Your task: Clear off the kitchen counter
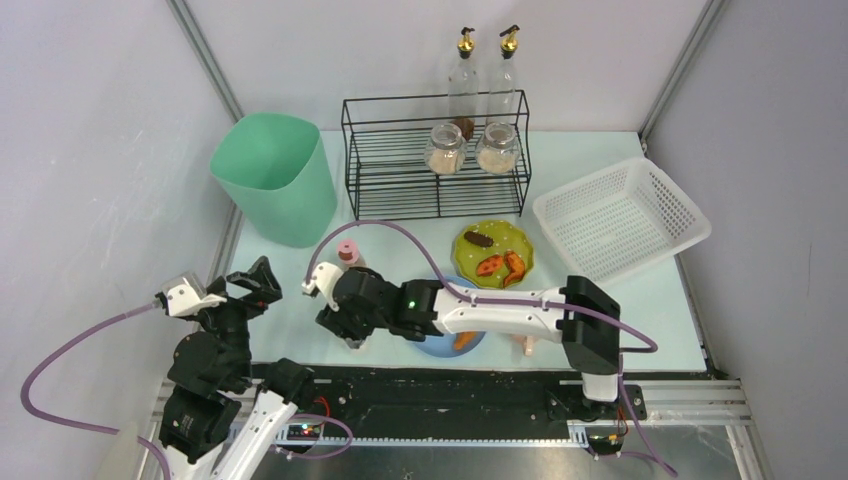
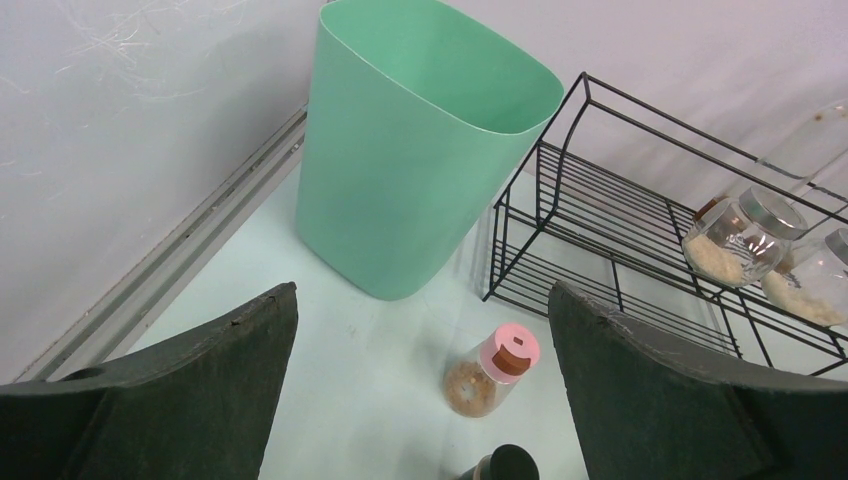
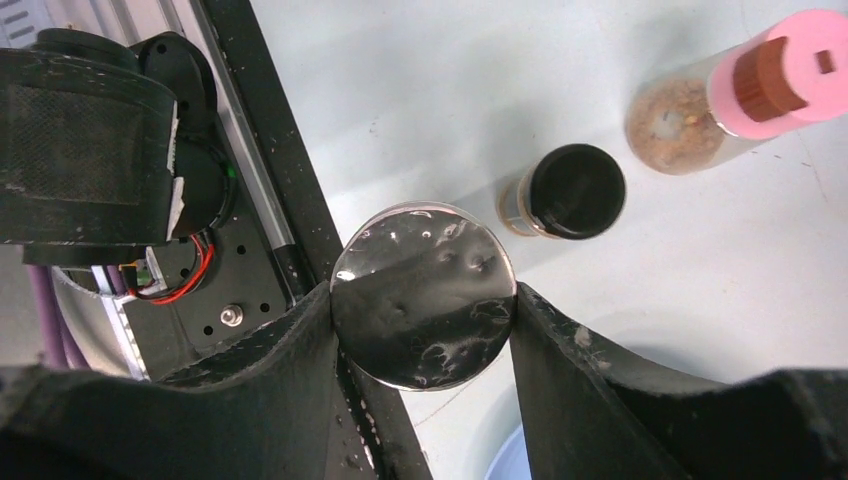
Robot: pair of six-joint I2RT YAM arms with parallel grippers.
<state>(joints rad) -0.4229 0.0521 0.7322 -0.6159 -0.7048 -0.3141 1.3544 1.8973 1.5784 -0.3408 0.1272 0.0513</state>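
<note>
Not much of the silver-lidded jar (image 3: 423, 290) to see. Only its shiny round top shows from the right wrist, with the body hidden underneath, and from above the right arm covers most of it. The right tool (image 3: 423, 305) has a finger pressed against each side of that lid, gripping it at the near edge of the desk (image 1: 655, 305). A blue dish (image 1: 450, 347) peeks out under the same arm, mostly covered.

Just beside the jar stands a black-capped bottle (image 3: 572, 192), and a pink-capped bottle (image 3: 740, 95) stands beyond it.

The left tool (image 2: 422, 290) is spread wide with nothing between its fingers, facing the green bin (image 2: 420, 150) and the black wire rack (image 2: 640, 230). A white basket (image 1: 620, 218) sits at the far right, with a yellow-green plate (image 1: 493, 250) of food near it.

The pale desk lies flat, its long axis running left to right from bin to basket.
</note>
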